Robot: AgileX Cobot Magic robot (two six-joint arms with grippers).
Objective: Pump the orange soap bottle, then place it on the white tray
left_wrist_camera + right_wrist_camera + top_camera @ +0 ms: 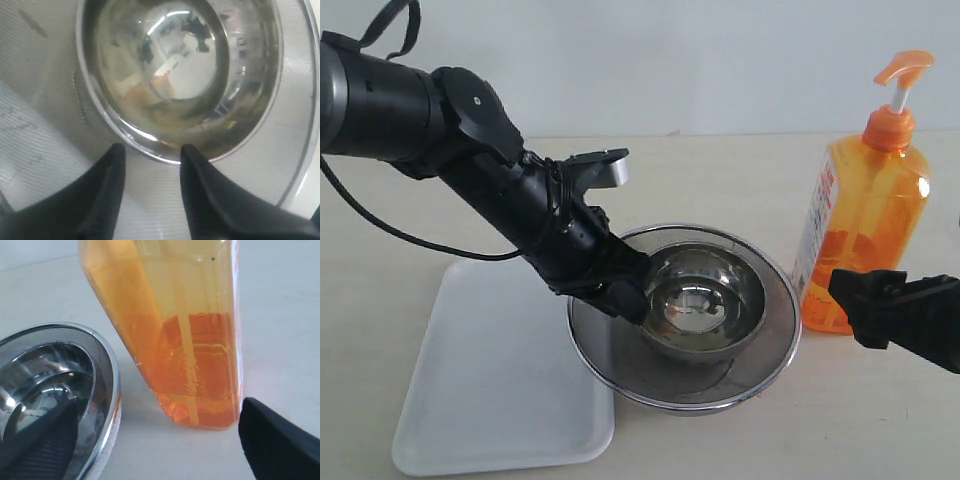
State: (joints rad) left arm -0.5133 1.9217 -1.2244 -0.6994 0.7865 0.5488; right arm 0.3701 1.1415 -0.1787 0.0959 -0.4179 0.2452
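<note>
Right gripper (pixel 857 300), wide open and empty, hangs just beside the orange soap bottle (pixel 868 225); centre the jaws squarely before closing.

A smooth, pale cream counter (pixel 720 170) fills the lower part of the exterior view and runs back to a plain, off-white wall (pixel 670 60). Soft, even light covers the scene, leaving only faint, blurred shadows on the matte surface.
</note>
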